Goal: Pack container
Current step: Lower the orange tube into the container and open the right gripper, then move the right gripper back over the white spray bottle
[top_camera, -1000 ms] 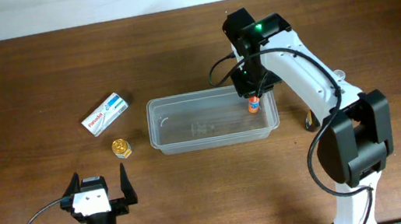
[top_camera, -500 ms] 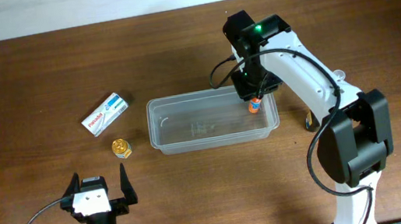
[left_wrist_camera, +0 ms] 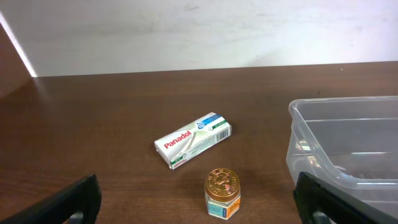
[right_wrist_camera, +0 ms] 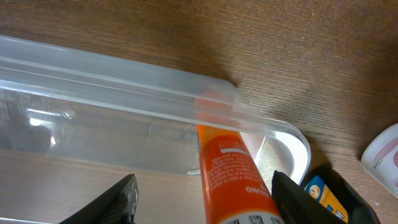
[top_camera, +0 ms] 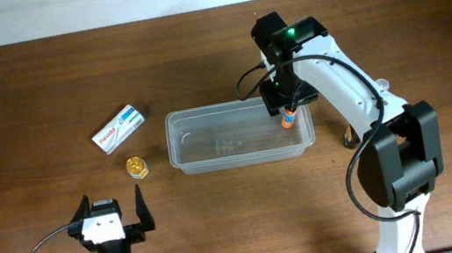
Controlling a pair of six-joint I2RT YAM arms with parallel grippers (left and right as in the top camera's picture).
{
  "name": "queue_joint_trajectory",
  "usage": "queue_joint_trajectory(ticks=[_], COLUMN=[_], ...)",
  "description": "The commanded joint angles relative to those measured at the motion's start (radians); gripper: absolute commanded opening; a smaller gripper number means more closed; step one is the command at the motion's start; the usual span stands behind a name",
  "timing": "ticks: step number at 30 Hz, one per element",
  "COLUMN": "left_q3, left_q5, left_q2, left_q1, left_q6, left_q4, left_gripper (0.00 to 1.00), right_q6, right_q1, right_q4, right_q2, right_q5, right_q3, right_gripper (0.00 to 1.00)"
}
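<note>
The clear plastic container [top_camera: 232,106] lies at the table's middle; it also shows in the left wrist view [left_wrist_camera: 348,143] and the right wrist view [right_wrist_camera: 93,81]. An orange tube [top_camera: 287,119] leans inside the container's right end, near the far wall [right_wrist_camera: 227,168]. My right gripper [top_camera: 286,102] hangs over that end, and its fingers [right_wrist_camera: 205,199] are spread wide on either side of the tube, with a clear gap on the left. My left gripper [top_camera: 114,215] is open and empty at the near left, with its fingers low in the left wrist view [left_wrist_camera: 199,202].
A white Panadol box [top_camera: 118,129] [left_wrist_camera: 193,139] and a small gold-lidded jar [top_camera: 136,167] [left_wrist_camera: 222,193] lie left of the container. A yellow-and-blue item [top_camera: 350,136] [right_wrist_camera: 326,196] and a white item [top_camera: 382,84] [right_wrist_camera: 382,158] sit right of it.
The orange tube has tipped from nearly upright to a slight lean at the container's right end. The right arm has barely shifted. The left arm has not moved.
</note>
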Motion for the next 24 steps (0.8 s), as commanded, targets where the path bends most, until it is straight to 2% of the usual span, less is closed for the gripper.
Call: queue_joint_trajectory(ticks=[1,8,17,24], left_q3=[-0.009,-0.009,-0.009,-0.009], left_q5=[-0.007,-0.007,-0.007,-0.007], left_q2=[-0.007,-0.007,-0.007,-0.007], left_q1=[0.005,0.005,0.005,0.005], left_q6=[0.016,0.016,0.016,0.016], left_q4=[0.004,0.004,0.004,0.004], left_gripper=[0.99,0.99,0.99,0.99], right_q6=[0.004,0.004,-0.011,-0.07], right_q1=[0.003,-0.037,-0.19,-0.312], right_q4=[-0.001,-0.048,-0.259,-0.374], right_q2=[-0.051,-0.097,-0.14,-0.154], right_q5=[0.012,0.013,0.013,0.013], right_q3=[0.038,0.155,0.389,0.441], right_gripper=[0.61,0.62,0.62,0.62])
